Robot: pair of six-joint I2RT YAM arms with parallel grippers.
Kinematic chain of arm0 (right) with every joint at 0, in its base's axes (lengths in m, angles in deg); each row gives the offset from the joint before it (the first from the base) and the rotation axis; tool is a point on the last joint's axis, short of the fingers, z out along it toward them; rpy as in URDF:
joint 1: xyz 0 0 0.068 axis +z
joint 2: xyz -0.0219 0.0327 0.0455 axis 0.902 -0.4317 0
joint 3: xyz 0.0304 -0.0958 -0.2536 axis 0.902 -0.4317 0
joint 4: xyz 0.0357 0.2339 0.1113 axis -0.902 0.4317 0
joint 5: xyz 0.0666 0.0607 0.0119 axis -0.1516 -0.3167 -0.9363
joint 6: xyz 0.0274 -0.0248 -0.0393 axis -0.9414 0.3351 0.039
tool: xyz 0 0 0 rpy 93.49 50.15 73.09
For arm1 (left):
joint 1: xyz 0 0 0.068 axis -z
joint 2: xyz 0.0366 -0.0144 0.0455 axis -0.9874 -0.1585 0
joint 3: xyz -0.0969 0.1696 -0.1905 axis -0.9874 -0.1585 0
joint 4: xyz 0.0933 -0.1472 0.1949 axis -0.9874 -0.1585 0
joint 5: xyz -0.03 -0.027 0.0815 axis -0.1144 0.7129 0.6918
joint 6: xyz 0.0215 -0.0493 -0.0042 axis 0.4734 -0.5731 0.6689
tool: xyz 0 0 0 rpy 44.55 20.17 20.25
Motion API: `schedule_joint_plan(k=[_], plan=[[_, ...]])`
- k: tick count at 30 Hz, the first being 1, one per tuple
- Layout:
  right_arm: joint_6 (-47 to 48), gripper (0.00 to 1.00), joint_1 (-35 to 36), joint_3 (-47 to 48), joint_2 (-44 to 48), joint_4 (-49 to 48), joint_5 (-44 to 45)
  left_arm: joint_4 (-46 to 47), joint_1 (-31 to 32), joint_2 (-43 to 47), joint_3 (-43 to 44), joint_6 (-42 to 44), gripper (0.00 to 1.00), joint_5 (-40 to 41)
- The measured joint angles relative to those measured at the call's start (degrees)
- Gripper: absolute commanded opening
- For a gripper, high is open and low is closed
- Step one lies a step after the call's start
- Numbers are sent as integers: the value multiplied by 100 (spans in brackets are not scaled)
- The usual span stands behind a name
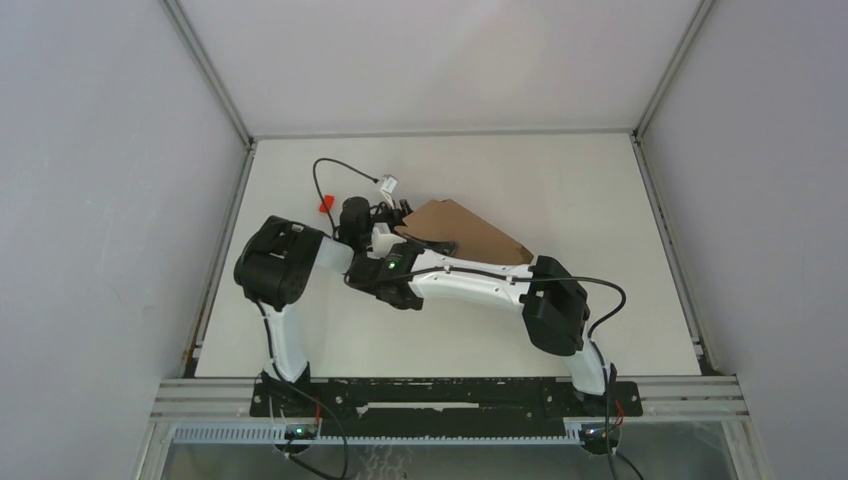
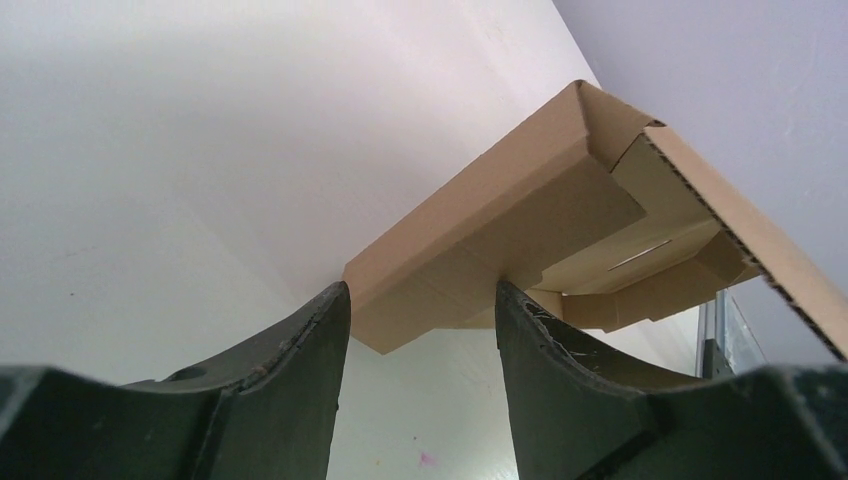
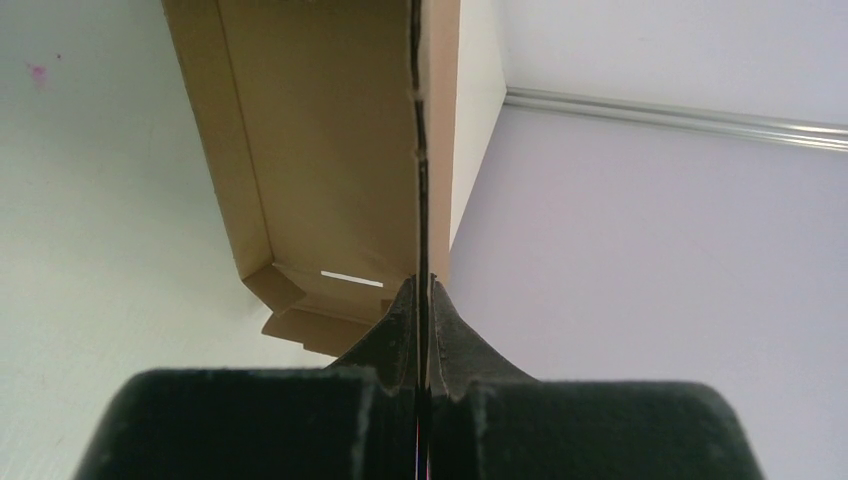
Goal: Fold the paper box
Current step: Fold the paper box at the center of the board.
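Observation:
The paper box (image 1: 462,232) is brown cardboard, partly folded, and sits mid-table with one panel raised. My right gripper (image 1: 428,248) is shut on that raised panel: in the right wrist view the thin cardboard edge (image 3: 421,150) runs straight into the closed right gripper (image 3: 422,285), with the box's inner tray and a slit to its left. My left gripper (image 1: 388,226) is at the box's left end. In the left wrist view the left gripper (image 2: 418,300) is open, and the end of a folded side wall of the paper box (image 2: 500,225) lies at its fingertips (image 2: 335,300).
A tiny red block (image 1: 325,205) lies on the table left of the box. A black cable with a white connector (image 1: 386,184) loops behind the left gripper. Grey enclosure walls and metal rails (image 1: 440,132) bound the white table (image 1: 560,180).

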Motion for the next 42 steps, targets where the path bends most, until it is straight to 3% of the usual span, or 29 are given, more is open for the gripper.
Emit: schedule_joint_plan(k=[42], plan=[[-151,0,151,160,-210,94,-37,1368,15,-466,-184,-422,60,-20]])
